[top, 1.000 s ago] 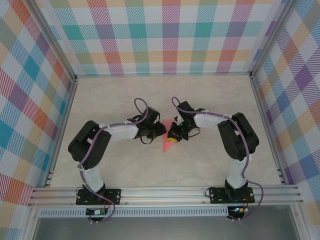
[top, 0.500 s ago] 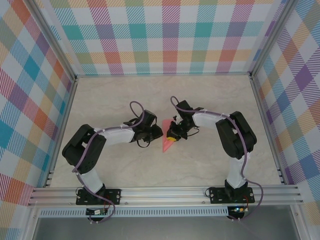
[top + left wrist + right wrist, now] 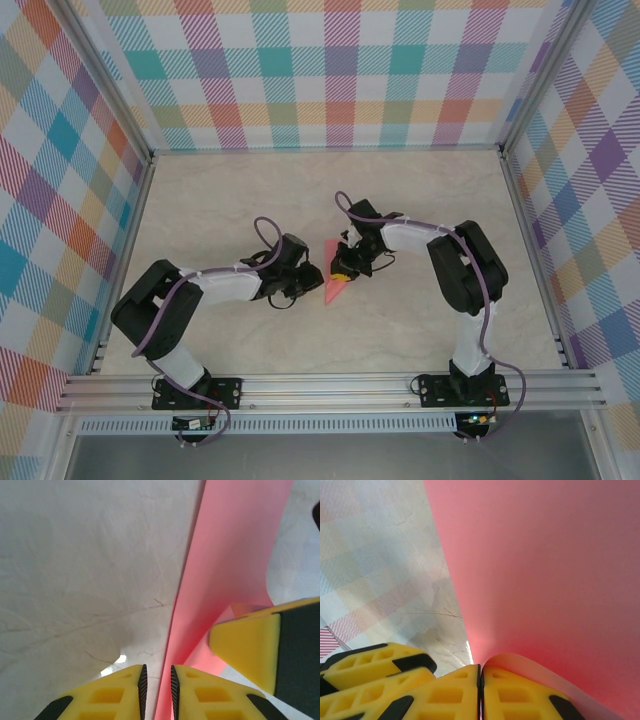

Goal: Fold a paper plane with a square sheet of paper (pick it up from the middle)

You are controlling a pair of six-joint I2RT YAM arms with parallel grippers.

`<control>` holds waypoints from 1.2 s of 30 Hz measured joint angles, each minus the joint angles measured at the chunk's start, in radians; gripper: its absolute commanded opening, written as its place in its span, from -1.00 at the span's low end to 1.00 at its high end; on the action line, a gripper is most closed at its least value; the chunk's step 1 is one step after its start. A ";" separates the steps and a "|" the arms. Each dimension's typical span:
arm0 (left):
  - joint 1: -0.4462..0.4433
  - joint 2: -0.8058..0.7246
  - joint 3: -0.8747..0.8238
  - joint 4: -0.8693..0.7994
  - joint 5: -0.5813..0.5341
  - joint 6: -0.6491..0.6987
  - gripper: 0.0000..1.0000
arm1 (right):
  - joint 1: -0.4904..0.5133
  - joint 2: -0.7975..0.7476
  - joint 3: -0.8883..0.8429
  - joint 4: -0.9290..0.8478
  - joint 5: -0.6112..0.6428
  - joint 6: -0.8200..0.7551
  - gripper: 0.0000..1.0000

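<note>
— Made of what, and shaped how?

— Thin salmon-pink paper, smooth and matt, folded into the paper plane (image 3: 331,290): a narrow pointed triangle. Lies near the middle of the table (image 3: 250,200), a pale marbled top with fine dark veins. Chunky yellow fingers with cut-out hollows on both claws, and dark ridged pads on the left pair.

— Placed how against the claws?

— Flanked by both. Left gripper (image 3: 312,281) at the plane's 9 o'clock, right gripper (image 3: 346,268) at about its 2 o'clock, over the paper. Seen from the left wrist, fingers (image 3: 115,692) parted by a narrow slit, with the paper's long edge running down into that slit. Pinched or merely straddled: cannot tell. Just beside, at 3 o'clock in that view, a yellow finger of the other claw resting against the pink sheet. Seen from the right wrist, fingers (image 3: 520,695) pressed together and clamped on a curled lip of the paper rising out of the seam.

— Pointing where?

— Long axis from 12 to 6 in the top view, leaning slightly. Sharp tip toward 6, just shy of 7, and wide end toward 12
</note>
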 measured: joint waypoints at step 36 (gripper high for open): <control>-0.088 -0.019 -0.045 0.127 0.037 -0.064 -0.69 | 0.002 0.036 0.015 -0.006 -0.007 -0.031 -0.80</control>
